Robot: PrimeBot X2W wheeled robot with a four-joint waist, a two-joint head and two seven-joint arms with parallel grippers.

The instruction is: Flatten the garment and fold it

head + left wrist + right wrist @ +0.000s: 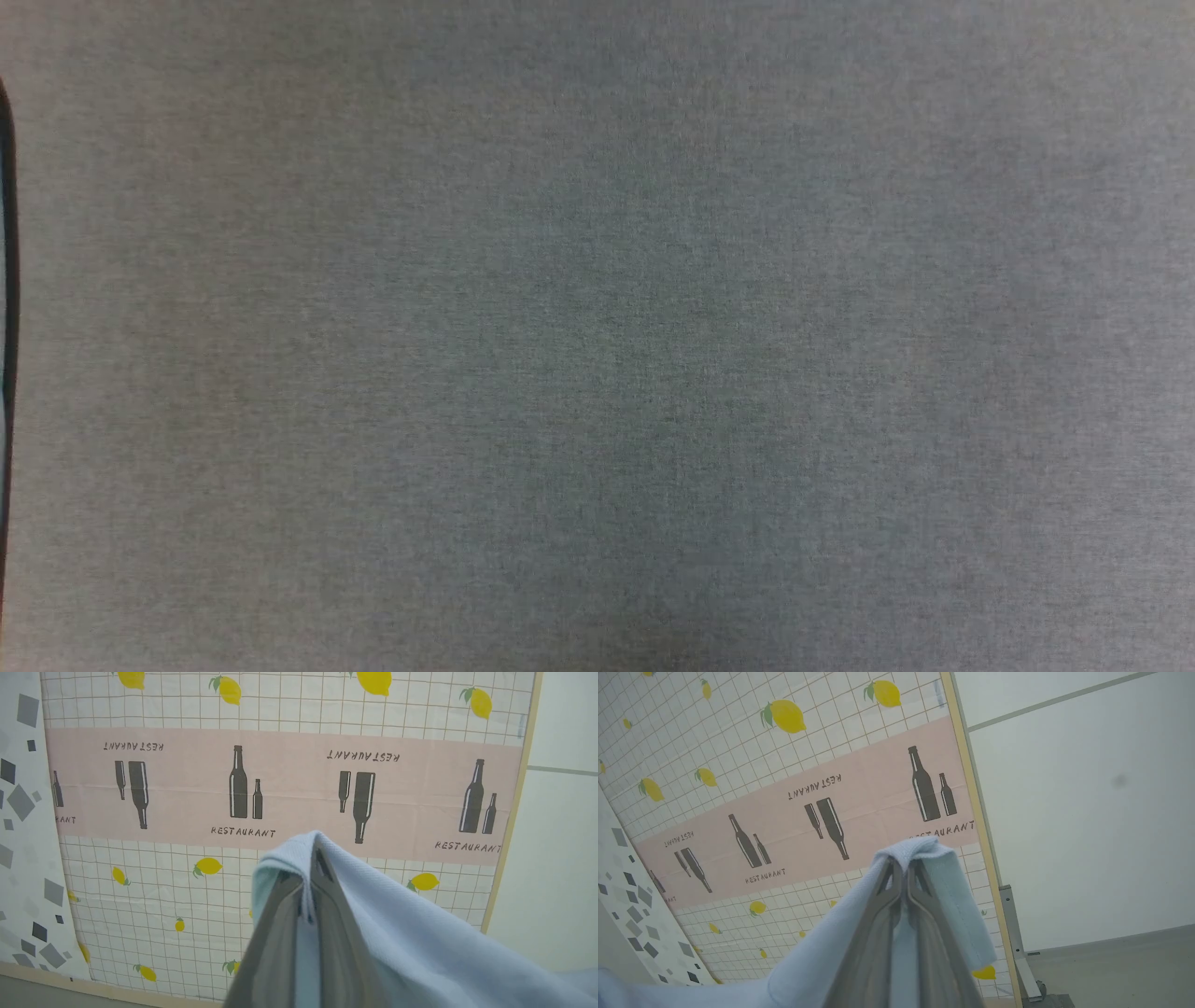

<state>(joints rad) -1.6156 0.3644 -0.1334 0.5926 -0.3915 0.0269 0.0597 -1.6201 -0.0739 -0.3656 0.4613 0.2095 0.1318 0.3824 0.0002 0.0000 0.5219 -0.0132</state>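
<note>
Light-blue knit garment [420, 942] is hanging pinched in both grippers, held up between them. Left gripper [308, 891] is clamping tight on a folded edge. Cloth is wrapping over both its fingertips, and a thin strip is running down between the fingers. From the tips the garment is draping away to the lower right of that gripper in one smooth sheet.

Right gripper [903, 868] is doing the same, fully closed on a fold of garment. The bulk is sagging off to its lower left, and a short flap with a stitched hem is hanging just right of its fingers.

Both grippers are pointing at an upright printed sheet [280, 779] beyond the tips: grid pattern with lemons, plus a pink band with dark bottles and "RESTAURANT" lettering. A pale wooden strip [514, 807] is bordering the sheet, right of each gripper, and a plain white wall [1087, 812] is showing past it. Left of the left gripper, a white panel [23, 812] with grey squares is standing beside the sheet. Low right of the right gripper, a grey metal bracket [1011, 924] is meeting a grey floor [1120, 966].

Head view is picking up a fine grey-blue weave [597, 336] with a thin dark strip [7, 280] at its left edge. That weave is not the garment but some other surface.
</note>
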